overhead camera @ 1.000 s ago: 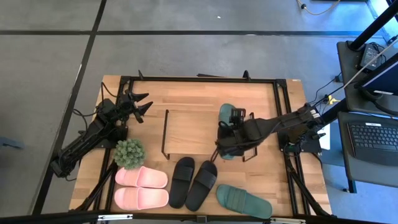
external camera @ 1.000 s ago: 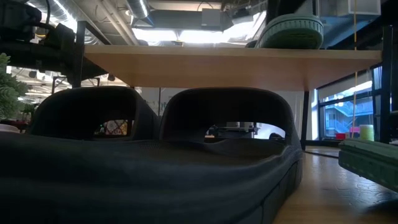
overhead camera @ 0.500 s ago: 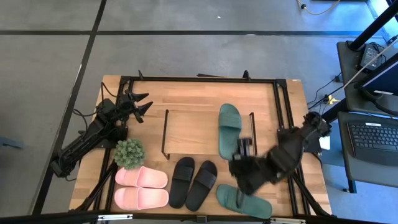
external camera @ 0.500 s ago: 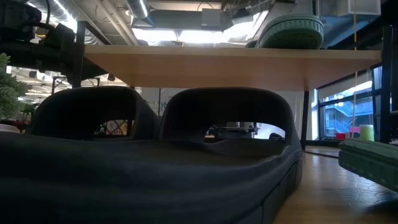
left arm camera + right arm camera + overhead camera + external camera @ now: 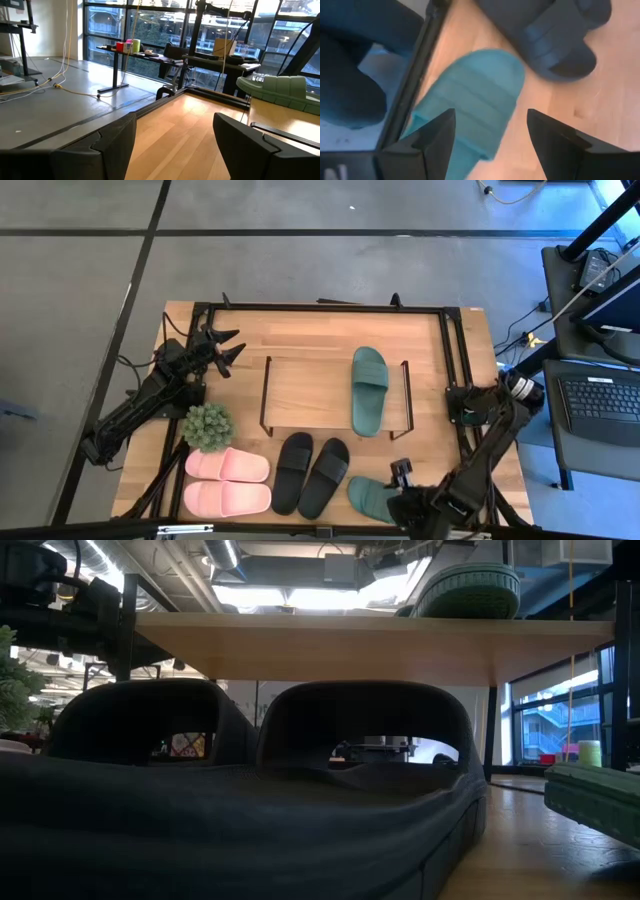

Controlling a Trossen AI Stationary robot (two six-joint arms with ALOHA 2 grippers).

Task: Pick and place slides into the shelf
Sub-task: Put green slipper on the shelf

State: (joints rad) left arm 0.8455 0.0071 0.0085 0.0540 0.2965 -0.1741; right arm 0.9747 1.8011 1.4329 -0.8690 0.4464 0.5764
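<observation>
One ribbed green slide (image 5: 368,389), wooden shelf (image 5: 305,392)

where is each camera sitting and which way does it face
High view: overhead, facing straight down on the table, both arms showing.
Low view: at tabletop height behind the black slides, facing under the shelf; the left arm shows.
Left wrist view: past its open end effector across the table.
Right wrist view: down past its open end effector onto the table's green slide, shared with the high view.
</observation>
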